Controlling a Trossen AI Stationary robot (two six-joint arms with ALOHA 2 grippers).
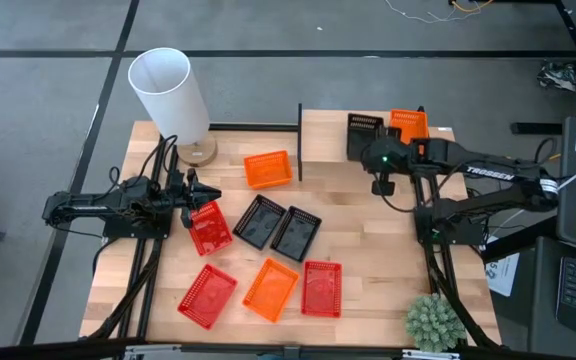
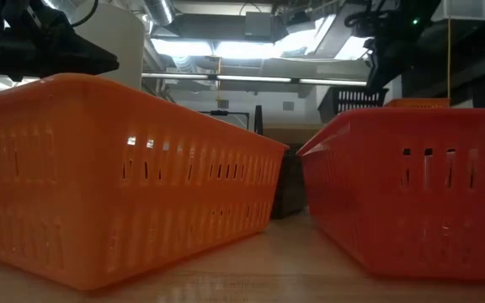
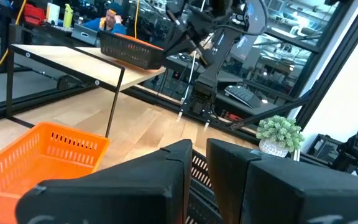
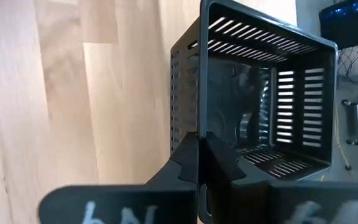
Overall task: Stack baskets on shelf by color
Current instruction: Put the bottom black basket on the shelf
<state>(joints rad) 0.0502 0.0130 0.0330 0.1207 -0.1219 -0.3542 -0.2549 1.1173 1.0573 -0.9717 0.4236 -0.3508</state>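
The shelf (image 1: 328, 135) stands at the table's far right and bears an orange basket (image 1: 409, 125). My right gripper (image 1: 380, 172) is over the shelf's near edge, shut on a black basket (image 4: 272, 99). On the table lie an orange basket (image 1: 268, 170), two black baskets (image 1: 260, 220) (image 1: 296, 232), and red baskets (image 1: 208, 228) (image 1: 206, 295) (image 1: 320, 288) beside another orange one (image 1: 271, 288). My left gripper (image 1: 194, 190) hovers by the far edge of the left red basket, its fingers (image 3: 166, 168) shut but for a slit, holding nothing. My right gripper pinches the black basket's side wall (image 4: 197, 121) at its rim, one finger inside the basket and one outside. The basket's bottom is just above the shelf board.
A white cylinder (image 1: 168, 85) on a round wooden base (image 1: 197, 151) stands at the table's far left. A small green plant (image 1: 433, 322) sits at the near right corner. In the low view an orange basket (image 2: 116, 185) and a red basket (image 2: 411, 194) fill the foreground.
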